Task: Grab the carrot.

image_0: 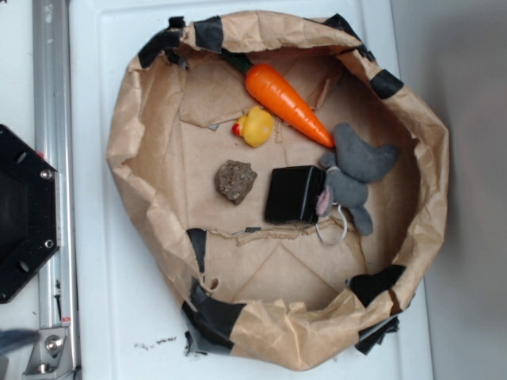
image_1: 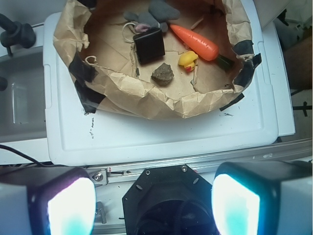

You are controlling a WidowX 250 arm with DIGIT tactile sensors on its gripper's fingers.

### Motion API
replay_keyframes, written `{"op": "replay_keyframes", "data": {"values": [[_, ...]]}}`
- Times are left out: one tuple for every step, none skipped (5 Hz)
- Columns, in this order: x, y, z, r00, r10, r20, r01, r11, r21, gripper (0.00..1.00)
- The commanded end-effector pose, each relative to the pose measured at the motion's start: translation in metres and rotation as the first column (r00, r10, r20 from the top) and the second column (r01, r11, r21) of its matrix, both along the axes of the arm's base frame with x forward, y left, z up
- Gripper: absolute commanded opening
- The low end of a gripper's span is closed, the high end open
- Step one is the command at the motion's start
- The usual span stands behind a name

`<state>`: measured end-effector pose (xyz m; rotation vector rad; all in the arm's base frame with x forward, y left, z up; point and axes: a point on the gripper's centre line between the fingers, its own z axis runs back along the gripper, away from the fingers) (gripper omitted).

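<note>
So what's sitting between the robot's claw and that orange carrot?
In the wrist view, between the gripper and the carrot lie a bare stretch of white lid, the paper wall, then the yellow duck.

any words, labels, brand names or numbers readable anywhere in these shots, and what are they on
None can be read in either view.
The black box shows no print on its visible faces.
The carrot, yellow duck and grey plush mouse carry no lettering.
The brown paper wall and its black tape are plain.
The small dark specks on the white lid look like debris, not text.
</note>
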<state>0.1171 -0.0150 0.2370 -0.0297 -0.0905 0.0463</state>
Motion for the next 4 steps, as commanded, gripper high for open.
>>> {"op": "replay_keyframes", "data": {"values": [[0.000, 0.000, 0.000, 1.000, 0.000, 0.000, 0.000, 1.000, 0.000, 1.00], [0.050, 0.024, -0.041, 0.998, -0.064, 0.018, 0.062, 0.995, 0.083, 1.00], [0.104, 0.032, -0.074, 0.986, -0.148, 0.072, 0.141, 0.985, 0.104, 1.00], [0.141, 0.037, -0.114, 0.974, -0.221, 0.052, 0.211, 0.966, 0.151, 1.00]]}}
